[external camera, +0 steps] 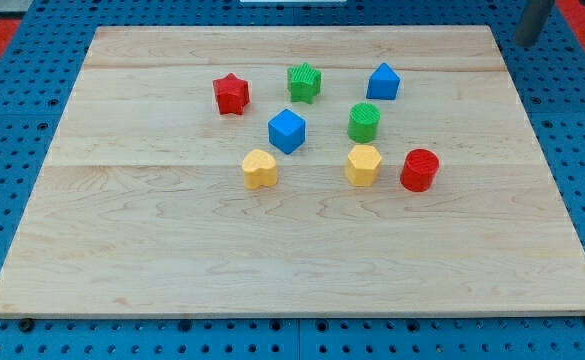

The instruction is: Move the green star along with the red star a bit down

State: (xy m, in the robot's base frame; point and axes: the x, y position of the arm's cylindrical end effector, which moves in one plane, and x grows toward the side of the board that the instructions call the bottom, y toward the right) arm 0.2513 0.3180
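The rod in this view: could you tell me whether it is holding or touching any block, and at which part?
Nothing is held. My tip is off the board at the view's top right, apart from every block, far from the green star and red star.

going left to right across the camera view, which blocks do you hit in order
red star → yellow heart → blue cube → green star → red cylinder. The yellow hexagon, green cylinder and other blue block overlap in x, so left out.

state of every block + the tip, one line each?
red star: flat, top left of cluster
green star: flat, right of red star, apart
blue block: untouched
blue cube: untouched
green cylinder: upright
yellow heart: flat
yellow block: flat
red cylinder: upright
my tip: top right, off the board, touching nothing
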